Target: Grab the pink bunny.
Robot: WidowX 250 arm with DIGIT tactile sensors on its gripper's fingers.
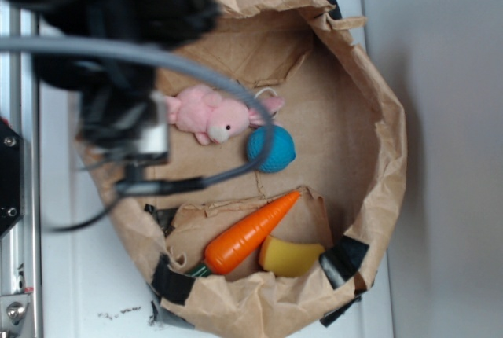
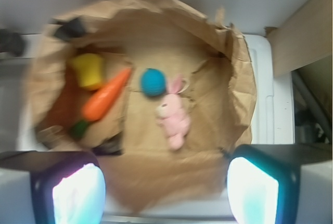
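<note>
A: Where was the pink bunny [image 1: 214,114] at that moment?

B: It lay on the floor of the brown paper bag [image 1: 385,149], which stood open with its rim rolled down. In the exterior view its head pointed toward the blue ball [image 1: 273,149], and 1 ear reached out past the top of the ball. The head was just beside the ball; I could not tell if they touched.

A: And in the wrist view?

B: There the bunny [image 2: 173,114] was near the middle of the picture, a little to the right. The ball [image 2: 153,82] was up and to the left of its ears. The picture was somewhat blurred, so small details of the bunny were not clear.

A: What else was in the bag?

B: 2 more things: an orange carrot [image 1: 250,233] with a green end, lying at an angle, and a yellow piece [image 1: 289,257] just beside the carrot's thick part. Both were well apart from the bunny, on the other side of the ball.

A: How was the gripper [image 2: 165,190]?

B: In the wrist view its 2 fingers [image 2: 78,191] stood wide apart at the bottom corners of the picture. Nothing was between them, only the bag floor. The bunny lay above that gap in the picture, not touched by either finger. In the exterior view the arm [image 1: 118,55] was a dark blurred shape over the left part of the bag.
</note>
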